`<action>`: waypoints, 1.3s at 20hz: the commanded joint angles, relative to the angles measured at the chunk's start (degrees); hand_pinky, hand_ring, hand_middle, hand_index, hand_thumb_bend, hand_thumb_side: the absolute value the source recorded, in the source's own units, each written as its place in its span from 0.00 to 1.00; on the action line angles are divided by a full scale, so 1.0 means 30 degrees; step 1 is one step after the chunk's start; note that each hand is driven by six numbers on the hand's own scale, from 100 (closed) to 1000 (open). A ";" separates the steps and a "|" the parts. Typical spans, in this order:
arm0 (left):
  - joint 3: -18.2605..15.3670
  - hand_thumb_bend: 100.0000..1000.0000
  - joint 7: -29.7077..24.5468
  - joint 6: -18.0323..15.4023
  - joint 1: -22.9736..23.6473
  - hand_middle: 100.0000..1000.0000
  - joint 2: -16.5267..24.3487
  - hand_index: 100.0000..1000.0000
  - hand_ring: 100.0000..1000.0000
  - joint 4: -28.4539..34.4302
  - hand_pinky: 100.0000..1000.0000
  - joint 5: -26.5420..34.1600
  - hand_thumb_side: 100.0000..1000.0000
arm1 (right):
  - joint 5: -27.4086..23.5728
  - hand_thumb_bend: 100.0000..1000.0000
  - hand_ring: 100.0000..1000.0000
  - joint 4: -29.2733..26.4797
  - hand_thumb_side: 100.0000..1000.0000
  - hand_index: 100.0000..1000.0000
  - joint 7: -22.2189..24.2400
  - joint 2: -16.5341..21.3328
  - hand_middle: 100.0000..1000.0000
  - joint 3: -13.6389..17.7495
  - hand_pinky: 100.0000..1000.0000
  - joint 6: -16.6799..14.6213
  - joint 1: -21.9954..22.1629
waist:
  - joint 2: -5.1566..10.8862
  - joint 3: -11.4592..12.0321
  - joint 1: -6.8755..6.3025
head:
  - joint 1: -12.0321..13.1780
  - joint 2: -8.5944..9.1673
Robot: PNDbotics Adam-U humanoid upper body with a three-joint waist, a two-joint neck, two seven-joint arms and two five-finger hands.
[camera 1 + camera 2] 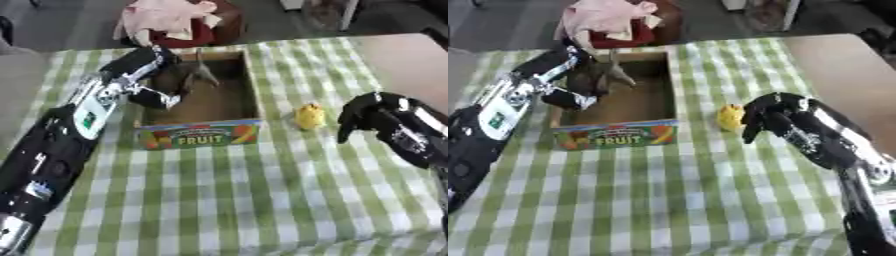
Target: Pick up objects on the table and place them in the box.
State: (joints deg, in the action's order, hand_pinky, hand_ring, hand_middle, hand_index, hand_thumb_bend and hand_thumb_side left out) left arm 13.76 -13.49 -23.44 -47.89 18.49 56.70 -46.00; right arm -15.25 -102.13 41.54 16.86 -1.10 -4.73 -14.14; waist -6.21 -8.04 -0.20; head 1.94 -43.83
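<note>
Left hand (166, 82) over box (249, 85) grasping grey object (203, 72), release next; right hand (367, 115) curled, ungrasping, beside yellow toy (309, 116).

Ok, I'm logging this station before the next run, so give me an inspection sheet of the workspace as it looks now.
Surface: green and white checked tablecloth; bare tabletop at the right.
Job's things: open cardboard box marked FRUIT; small yellow object on the cloth to its right; grey object over the box.
Clutter: nothing seen.
Hands: left hand over the box, fingers curled on the grey object; right hand beside the yellow object, fingers curled, holding nothing.
Cables: nothing seen.
Surroundings: pink cloth on a red seat beyond the table.
</note>
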 commanded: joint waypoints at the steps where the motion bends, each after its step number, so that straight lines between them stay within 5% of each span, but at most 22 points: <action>1: 0.0085 0.00 -0.0919 -0.0158 -0.0266 0.49 0.0089 0.74 0.57 -0.0110 0.61 -0.0724 0.14 | -0.0151 0.04 0.53 -0.0301 0.51 0.73 0.0079 0.0154 0.57 0.0032 0.50 -0.0051 -0.0235 | 0.0236 0.0009 0.0058 | 0.0010 -0.0097; 7: -0.0012 0.00 -0.2390 -0.0196 -0.0182 0.58 0.0135 0.79 0.63 -0.0079 0.65 -0.0860 0.33 | -0.0153 0.04 0.53 -0.0274 0.51 0.73 0.0076 0.0131 0.56 0.0060 0.50 -0.0070 -0.0209 | 0.0280 0.0016 0.0096 | -0.0021 -0.0097; 11: -0.0147 0.32 -0.2418 -0.0115 -0.0258 0.64 0.0457 0.81 0.68 0.0627 0.67 -0.0118 0.64 | -0.0176 0.04 0.53 -0.0262 0.50 0.73 0.0051 0.0154 0.57 0.0083 0.50 -0.0086 -0.0229 | 0.0326 0.0108 0.0105 | -0.0070 -0.0097; 15: -0.0173 0.44 -0.2326 0.0329 -0.0331 0.67 0.0913 0.81 0.70 0.1550 0.69 0.0531 0.76 | -0.0192 0.04 0.53 -0.0245 0.50 0.73 0.0031 0.0201 0.57 0.0095 0.50 -0.0108 -0.0250 | 0.0369 0.0235 0.0101 | -0.0092 -0.0097; 17: -0.0103 0.39 -0.2386 0.0506 -0.0362 0.67 0.1067 0.81 0.70 0.1857 0.69 0.0651 0.70 | -0.0190 0.04 0.53 -0.0234 0.50 0.73 0.0033 0.0217 0.57 0.0091 0.50 -0.0112 -0.0241 | 0.0390 0.0280 0.0086 | -0.0075 -0.0097; 23: -0.0053 0.35 -0.2854 0.0546 -0.0181 0.66 0.1078 0.81 0.69 0.1906 0.68 0.0841 0.72 | -0.0201 0.03 0.53 -0.0210 0.50 0.73 0.0056 0.0254 0.57 0.0089 0.50 -0.0140 -0.0350 | 0.0398 0.0270 0.0119 | -0.0111 -0.0097; 26: -0.0454 0.17 -0.2138 0.0882 0.0156 0.62 0.1554 0.79 0.65 0.2659 0.63 0.2570 0.68 | -0.0245 0.03 0.53 -0.0053 0.49 0.73 -0.0120 0.0782 0.57 0.0167 0.50 -0.0426 -0.0920 | 0.0437 0.0364 0.0127 | -0.0240 -0.0097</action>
State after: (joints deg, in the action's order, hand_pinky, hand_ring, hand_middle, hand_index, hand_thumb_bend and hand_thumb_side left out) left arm 13.40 -20.68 -21.08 -46.52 20.99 62.95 -40.15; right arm -15.35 -101.93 41.28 17.47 -1.08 -5.53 -15.96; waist -5.86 -6.94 0.10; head 1.45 -43.83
